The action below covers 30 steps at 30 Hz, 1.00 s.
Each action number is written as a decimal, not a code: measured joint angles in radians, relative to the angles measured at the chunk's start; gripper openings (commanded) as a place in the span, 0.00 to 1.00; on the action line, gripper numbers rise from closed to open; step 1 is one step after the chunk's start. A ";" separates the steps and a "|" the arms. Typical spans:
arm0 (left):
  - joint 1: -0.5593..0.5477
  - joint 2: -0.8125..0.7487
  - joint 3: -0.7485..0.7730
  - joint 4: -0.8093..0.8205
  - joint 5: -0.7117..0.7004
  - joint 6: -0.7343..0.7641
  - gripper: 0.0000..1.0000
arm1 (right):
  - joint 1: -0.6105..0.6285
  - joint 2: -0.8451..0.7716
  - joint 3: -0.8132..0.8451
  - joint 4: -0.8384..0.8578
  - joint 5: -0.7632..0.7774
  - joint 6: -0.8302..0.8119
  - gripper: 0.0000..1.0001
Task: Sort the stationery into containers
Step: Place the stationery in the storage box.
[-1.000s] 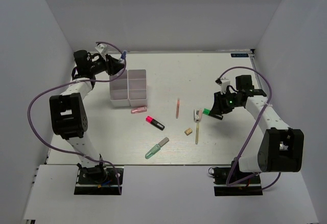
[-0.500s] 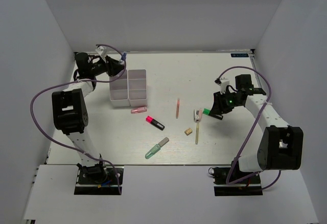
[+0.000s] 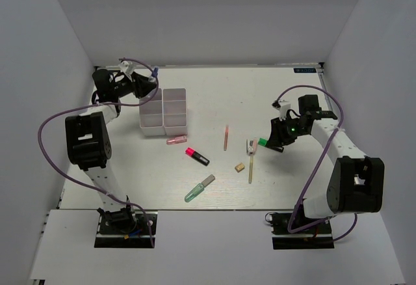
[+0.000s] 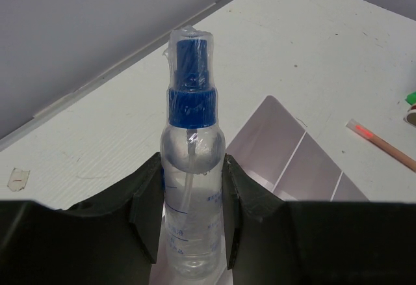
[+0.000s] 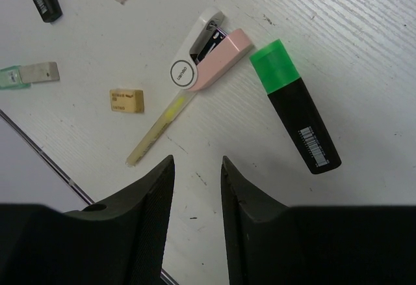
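Clamping blue-capped spray bottle point(image 4: 192, 129), left pincer point(image 4: 191, 181) half-open

You see two white trays point(image 3: 164, 111) side by side, each with three square boxes. Close by, a clear spray bottle point(image 4: 192, 103) with a blue cap stands upright, pinched in the left gripper point(image 4: 192, 187). On the table lie a pink tube point(image 3: 176, 140), a red-black marker point(image 3: 197, 156), a pale green marker point(image 3: 199, 189), an orange pencil point(image 3: 225, 137), a tan eraser point(image 5: 127, 100), a pink stapler point(image 5: 207, 57) touching a yellow pencil point(image 5: 156, 134), and a green-black marker point(image 5: 296, 106) just beside the stapler.
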 measured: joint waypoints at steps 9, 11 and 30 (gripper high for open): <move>0.015 0.051 -0.001 0.085 0.027 -0.069 0.00 | 0.000 0.020 0.008 -0.005 -0.014 -0.004 0.40; 0.021 0.060 -0.001 0.120 0.039 -0.096 0.00 | 0.000 0.026 0.010 -0.008 -0.015 -0.006 0.40; 0.056 0.164 -0.002 0.381 0.090 -0.274 0.00 | 0.000 0.069 0.022 -0.027 -0.042 -0.029 0.41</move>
